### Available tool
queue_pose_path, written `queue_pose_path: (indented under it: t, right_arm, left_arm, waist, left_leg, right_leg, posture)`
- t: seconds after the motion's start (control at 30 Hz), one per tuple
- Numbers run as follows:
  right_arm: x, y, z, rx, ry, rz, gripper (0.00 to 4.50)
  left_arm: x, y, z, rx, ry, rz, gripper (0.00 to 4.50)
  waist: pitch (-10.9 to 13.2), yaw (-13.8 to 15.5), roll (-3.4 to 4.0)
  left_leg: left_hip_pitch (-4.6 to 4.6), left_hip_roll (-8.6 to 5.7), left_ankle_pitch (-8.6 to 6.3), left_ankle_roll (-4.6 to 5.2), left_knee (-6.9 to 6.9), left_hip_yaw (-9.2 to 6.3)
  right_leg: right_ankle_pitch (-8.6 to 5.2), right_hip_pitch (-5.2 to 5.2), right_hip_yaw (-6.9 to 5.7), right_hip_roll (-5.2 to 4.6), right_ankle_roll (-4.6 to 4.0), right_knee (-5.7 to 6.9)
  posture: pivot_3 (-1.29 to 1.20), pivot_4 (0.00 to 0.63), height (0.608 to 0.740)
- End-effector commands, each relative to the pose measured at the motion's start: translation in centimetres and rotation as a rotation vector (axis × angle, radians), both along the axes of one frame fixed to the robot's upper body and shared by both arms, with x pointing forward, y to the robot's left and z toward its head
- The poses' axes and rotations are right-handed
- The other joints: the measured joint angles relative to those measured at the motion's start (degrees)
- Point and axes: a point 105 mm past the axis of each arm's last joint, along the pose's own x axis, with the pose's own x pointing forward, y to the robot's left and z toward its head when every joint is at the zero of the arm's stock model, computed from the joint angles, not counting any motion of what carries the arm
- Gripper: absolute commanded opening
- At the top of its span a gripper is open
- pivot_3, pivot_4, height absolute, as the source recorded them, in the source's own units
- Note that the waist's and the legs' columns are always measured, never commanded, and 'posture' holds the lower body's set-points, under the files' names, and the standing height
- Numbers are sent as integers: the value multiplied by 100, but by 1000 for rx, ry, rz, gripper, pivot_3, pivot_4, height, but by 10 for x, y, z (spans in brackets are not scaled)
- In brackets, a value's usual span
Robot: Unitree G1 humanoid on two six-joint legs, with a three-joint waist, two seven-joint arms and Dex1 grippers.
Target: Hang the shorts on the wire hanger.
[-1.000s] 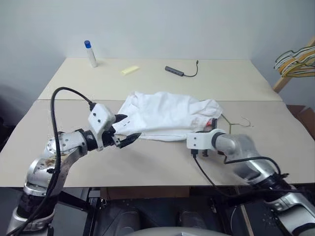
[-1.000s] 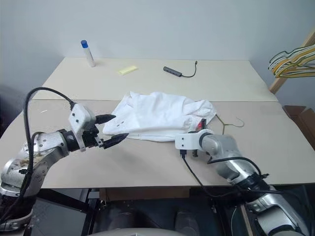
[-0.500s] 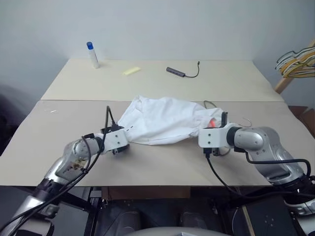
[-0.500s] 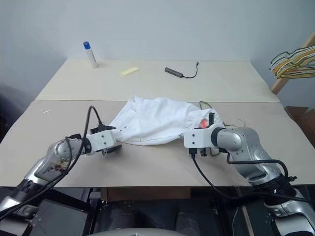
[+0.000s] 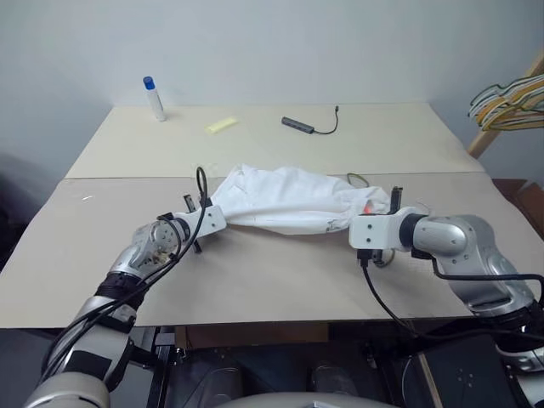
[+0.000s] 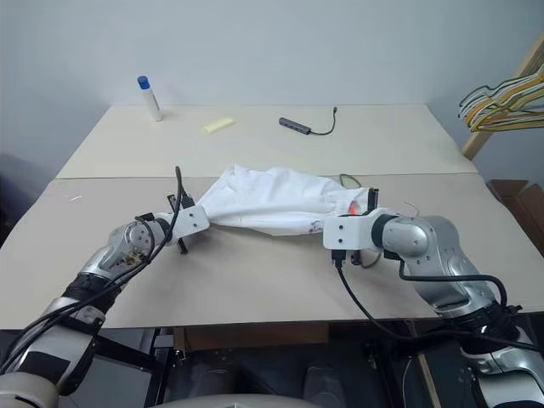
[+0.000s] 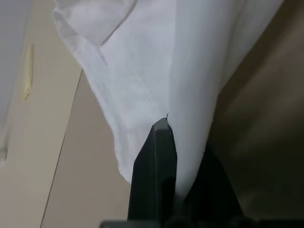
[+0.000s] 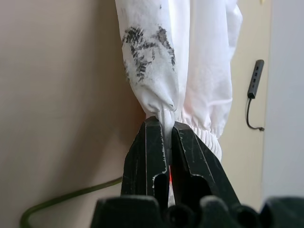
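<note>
From the head camera, the white shorts (image 5: 289, 199) lie stretched across the bench (image 5: 255, 280) between both arms; a loop of the wire hanger (image 5: 355, 178) shows just behind them. At the left wrist, the left gripper (image 7: 167, 124) is clenched on a cloth fold. At the right wrist, the right gripper (image 8: 165, 124) pinches the gathered waistband

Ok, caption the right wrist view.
Right tool pinches the white shorts at the gathered waistband above the table.
</note>
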Motion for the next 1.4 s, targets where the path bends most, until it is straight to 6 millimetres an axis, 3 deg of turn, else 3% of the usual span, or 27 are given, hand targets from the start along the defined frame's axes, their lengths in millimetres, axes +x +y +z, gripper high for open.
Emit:
queue_pose_path:
  t: [0.03,0.13,0.3,0.37,0.43,0.47,0.53,0.63,0.73,0.8,0.83,0.9,0.97,1.03,1.07,1.17,1.3,1.4]
  right_arm:
    - [-9,3,27,33,-59,165,0]
    - [-25,2,32,70,21,291,0]
    - [-31,-14,40,38,105,372,0]
    - [-28,-22,42,2,148,382,0]
    - [-17,-22,49,25,140,377,0]
    - [-8,-18,56,67,115,366,0]
    - [22,-7,76,164,7,316,0]
    - [71,9,112,292,-180,207,0]
    - [118,26,157,391,-374,58,0]
    - [141,35,205,545,-603,-96,0]
    - [144,36,228,623,-727,-151,0]
    - [143,36,255,740,-874,-207,0]
    - [128,27,289,901,-1068,-231,0]
    - [117,17,303,976,-1190,-238,0]
    - [116,14,304,986,-1208,-237,0]
    - [123,9,280,912,-1157,-219,0]
    - [134,2,207,738,-962,-137,0]
    - [127,-1,148,610,-790,-28,0]
  left_arm:
    - [-22,8,15,0,69,-141,32]
    - [-54,19,26,42,164,-293,32]
    - [-103,33,48,91,282,-413,32]
    - [-126,29,56,41,343,-456,32]
    - [-136,24,64,-2,364,-466,32]
    - [-133,22,69,-29,339,-447,32]
    - [-108,20,83,-99,216,-360,32]
    - [-56,22,117,-203,6,-193,32]
    - [14,30,177,-327,-289,72,32]
    - [56,44,235,-371,-570,284,32]
    - [67,49,261,-390,-690,362,32]
    - [74,55,289,-405,-829,445,32]
    - [68,57,330,-432,-1032,480,32]
    - [60,53,357,-490,-1149,458,32]
    - [58,52,362,-504,-1171,446,32]
    - [63,44,346,-478,-1092,356,32]
    - [67,28,271,-420,-870,174,32]
    - [51,19,216,-408,-700,70,32]
  waist:
    - [1,-73,0]
    - [3,-159,2]
    - [6,-182,1]
    - [10,-154,8]
    - [12,-127,11]
    - [13,-115,12]
    - [13,-98,13]
    - [25,-57,16]
    - [30,5,12]
    - [32,44,10]
    - [33,46,2]
    - [30,42,-2]
    - [30,51,-3]
    - [30,51,-3]
    - [30,58,-3]
    - [30,38,-3]
    - [23,-37,1]
    - [22,-149,1]
  left_leg:
    - [-4,1,0,0,0,2]
    - [-3,4,0,0,-3,4]
    - [7,9,-4,7,0,9]
    - [7,10,-10,15,-1,12]
    - [13,13,-13,20,-2,21]
    - [14,14,-13,20,-2,23]
    - [29,14,-12,19,-2,25]
    - [45,7,-4,10,1,25]
    - [32,2,19,-5,5,18]
    - [20,0,31,-24,4,14]
    - [7,-3,44,-45,4,14]
    - [-49,-3,76,-92,-5,8]
    - [-47,-10,76,-94,-39,16]
    - [-49,-17,76,-94,-84,28]
    - [-54,-17,76,-95,-96,29]
    - [-75,-18,76,-95,-109,31]
    - [-31,-18,76,-94,-108,35]
    - [9,-14,76,-94,-110,32]
  right_leg:
    - [0,-5,1,0,0,0]
    - [-1,-6,3,0,1,-5]
    - [-1,1,7,-2,1,0]
    - [-1,-1,9,-4,1,0]
    - [-2,-2,17,-4,1,1]
    - [-2,-3,18,-3,1,3]
    - [-2,5,17,-1,0,11]
    - [-1,8,23,0,-2,41]
    - [1,-8,20,1,-6,70]
    - [2,-19,18,1,-7,74]
    - [2,-31,18,0,-8,78]
    - [10,-89,17,0,-14,96]
    - [3,-92,20,-7,-5,72]
    - [3,-106,18,-15,-4,42]
    - [2,-110,15,-15,-3,28]
    - [0,-112,3,-14,2,-15]
    - [0,-62,1,-14,8,-25]
    - [-1,-18,1,-14,8,-23]
  posture:
    - [-74,0,740]
    - [-61,0,740]
    - [-35,0,740]
    - [-27,0,740]
    - [-12,0,740]
    - [-4,0,740]
    - [14,0,740]
    - [34,0,740]
    - [46,0,740]
    - [55,0,740]
    - [57,0,740]
    - [57,0,740]
    - [52,0,740]
    - [47,0,740]
    - [47,0,740]
    - [40,0,740]
    - [42,0,740]
    - [47,0,740]
